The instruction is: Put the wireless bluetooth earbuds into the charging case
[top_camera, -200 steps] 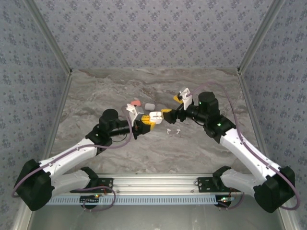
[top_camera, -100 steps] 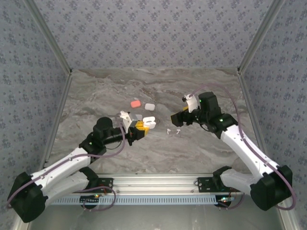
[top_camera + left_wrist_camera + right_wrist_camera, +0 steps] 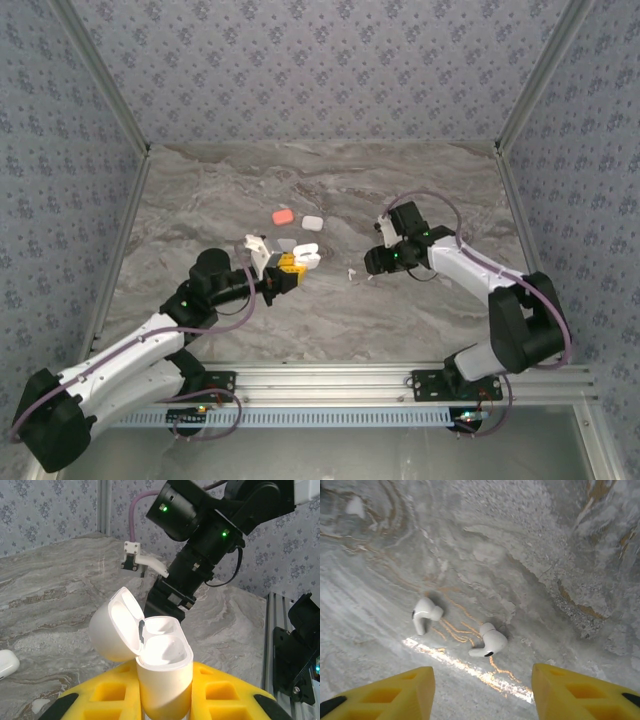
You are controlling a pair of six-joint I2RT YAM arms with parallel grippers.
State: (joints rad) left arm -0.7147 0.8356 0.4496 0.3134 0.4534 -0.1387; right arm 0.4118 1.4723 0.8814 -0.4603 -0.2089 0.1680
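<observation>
Earbuds (image 3: 490,642) lie just ahead of right claw (image 3: 482,670), seemingly untouched.

Open tabletop (image 3: 555,550) lies all round the two earbuds (image 3: 490,641).

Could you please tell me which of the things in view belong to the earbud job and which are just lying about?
For the job:
- open white charging case, held in the left gripper
- two white earbuds, lying below the open right gripper

Lying about:
- coral-red case
- closed white case
</observation>
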